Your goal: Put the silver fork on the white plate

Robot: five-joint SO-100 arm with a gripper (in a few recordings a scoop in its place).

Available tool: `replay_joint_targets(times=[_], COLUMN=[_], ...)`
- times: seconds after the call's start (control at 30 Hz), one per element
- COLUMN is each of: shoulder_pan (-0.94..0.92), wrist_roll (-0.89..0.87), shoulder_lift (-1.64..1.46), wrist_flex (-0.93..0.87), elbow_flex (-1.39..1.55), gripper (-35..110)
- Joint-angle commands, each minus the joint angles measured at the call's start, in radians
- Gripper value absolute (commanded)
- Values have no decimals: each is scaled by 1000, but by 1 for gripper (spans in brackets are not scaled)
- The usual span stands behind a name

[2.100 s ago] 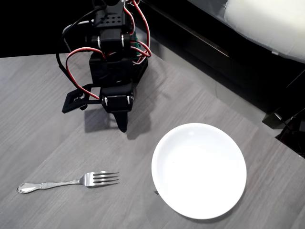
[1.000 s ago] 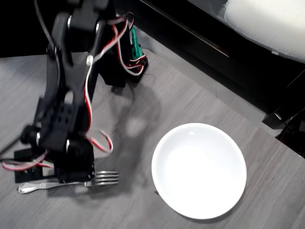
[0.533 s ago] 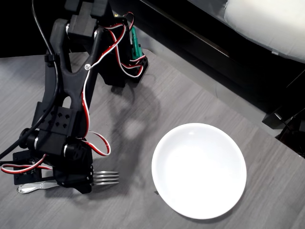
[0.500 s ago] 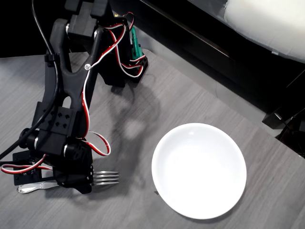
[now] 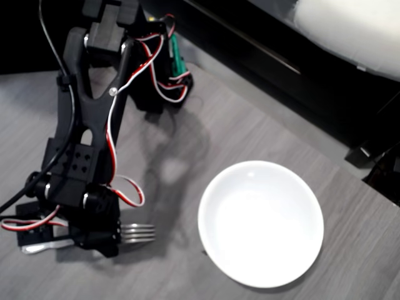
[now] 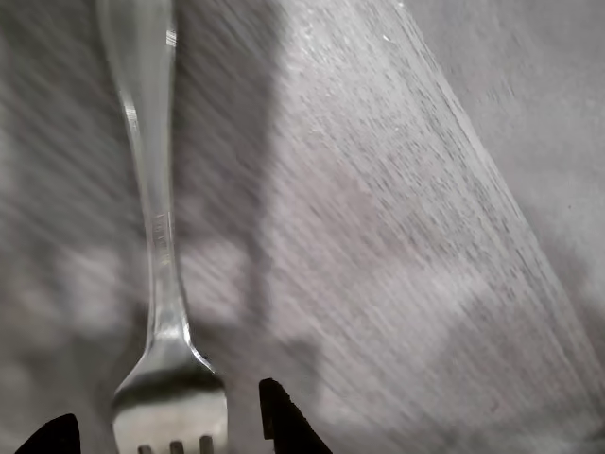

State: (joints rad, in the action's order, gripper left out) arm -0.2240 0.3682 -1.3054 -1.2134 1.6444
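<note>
gripper (image 6: 165, 430) | fingers apart, straddling silver fork (image 6: 156, 255) head | fork flat near table (image 5: 262, 131) front-left corner | white plate (image 5: 260, 223) well apart

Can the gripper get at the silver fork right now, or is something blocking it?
Probably yes. In the wrist view the gripper straddles the silver fork near its head, one fingertip on each side, with only bare table around. The white plate sits well clear.

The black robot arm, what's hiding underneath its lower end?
A silver fork lies on the grey table beneath the gripper. In the overhead view its tines stick out to the right; the neck is covered by the arm, but much of the handle shows to the left. The wrist view shows fingertips either side of the fork's head.
</note>
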Motion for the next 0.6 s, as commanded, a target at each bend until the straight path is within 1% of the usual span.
replay_joint_targets(times=[0.0, 0.47, 0.57], shoulder_pan=[0, 2, 2], wrist_roll=[14, 18, 18], shoulder_lift=[0, 37, 40], wrist_flex=[12, 26, 28], elbow_flex=[-41, -52, -54], gripper=[21, 20, 14])
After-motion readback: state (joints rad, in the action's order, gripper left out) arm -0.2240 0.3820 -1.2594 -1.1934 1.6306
